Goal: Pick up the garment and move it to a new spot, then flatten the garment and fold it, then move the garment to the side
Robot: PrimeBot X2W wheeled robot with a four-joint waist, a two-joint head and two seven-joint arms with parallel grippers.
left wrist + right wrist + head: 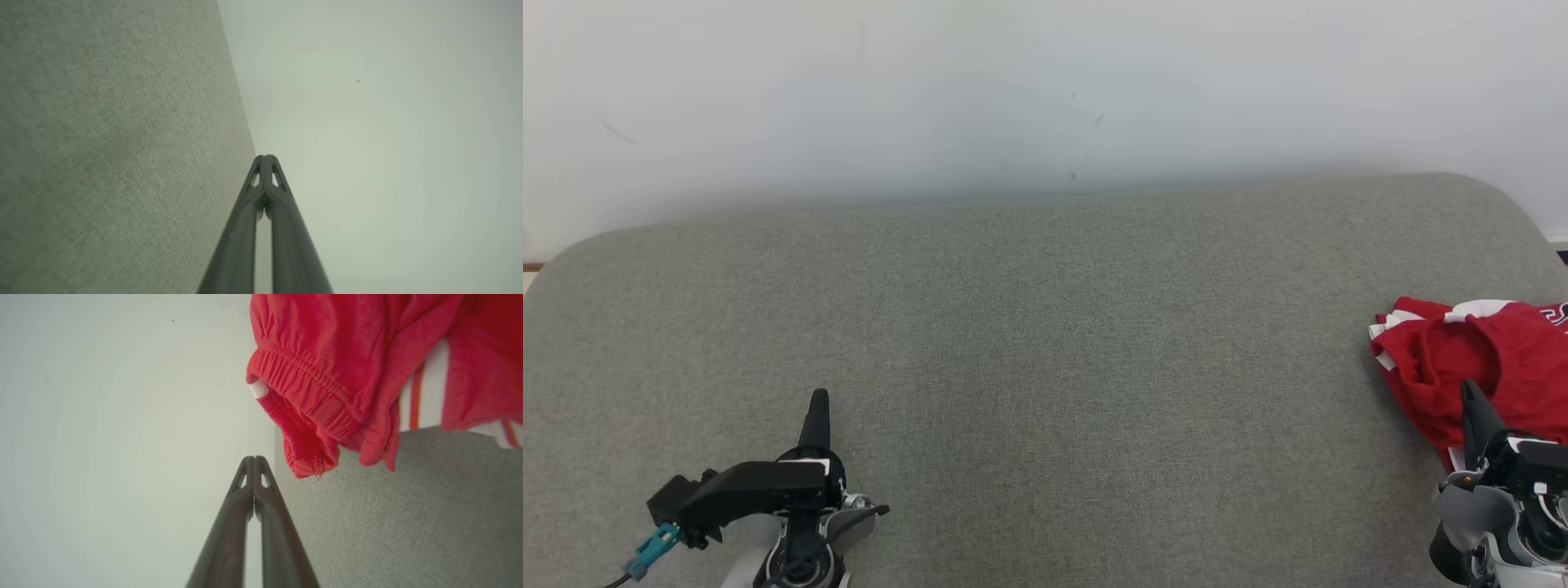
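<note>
Red garment (1490, 351) lies bunched at the right edge of the frame on the grey surface (1045, 343), white stripes showing. Left tool (818, 398), lower left: fingers together, empty. Right tool (1470, 390), lower right: fingers together, empty, tip just beside the elastic waistband. Scene fits a heap awaiting pickup or one already set aside, though it looks rumpled, not folded. If a grasp is due, best part the fingers and bite the thick waistband, not loose cloth.
</note>
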